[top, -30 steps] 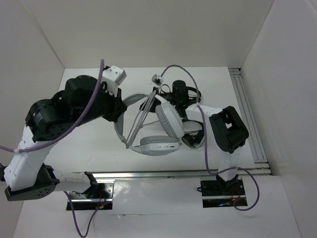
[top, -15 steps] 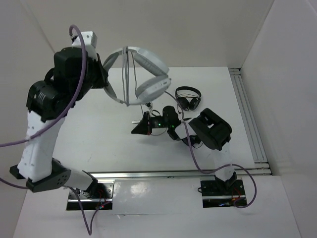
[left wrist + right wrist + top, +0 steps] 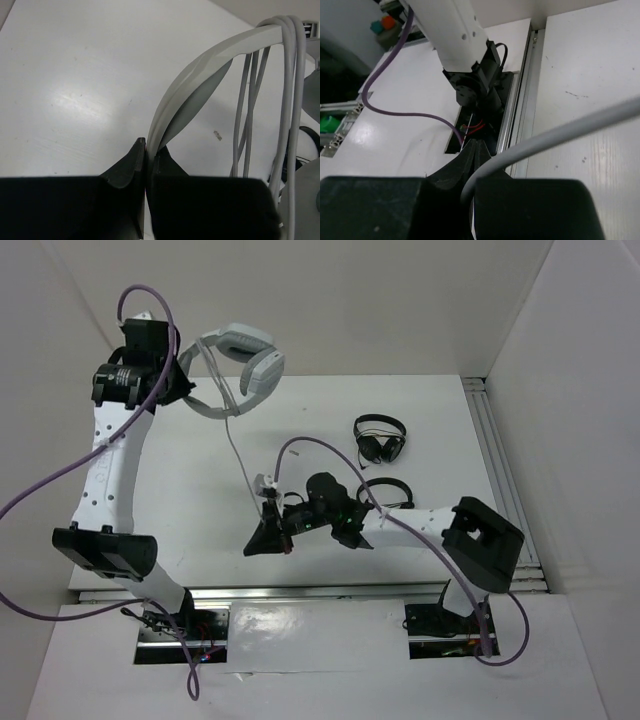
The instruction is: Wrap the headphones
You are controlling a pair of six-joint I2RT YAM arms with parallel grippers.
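Note:
The light grey headphones point(image 3: 247, 358) hang in the air at the back left, held by the headband. My left gripper point(image 3: 186, 390) is shut on the headband point(image 3: 200, 65), seen between the jaws point(image 3: 149, 150) in the left wrist view. Several turns of the thin grey cable point(image 3: 289, 75) lie over the headband. The free cable point(image 3: 238, 455) runs down from the headphones to my right gripper point(image 3: 253, 546), low over the table's near middle. In the right wrist view the right gripper point(image 3: 476, 146) is shut on the cable point(image 3: 570, 131).
Two small black on-ear headphones lie on the table, one at the back right point(image 3: 380, 437) and one beside the right arm point(image 3: 388, 490). A metal rail point(image 3: 500, 470) runs along the right side and another point(image 3: 330, 592) along the near edge. White walls enclose the table.
My left arm has moved the headphones lower, to the back left. My right gripper has moved left and nearer with the cable, and the cable now stretches out between them.

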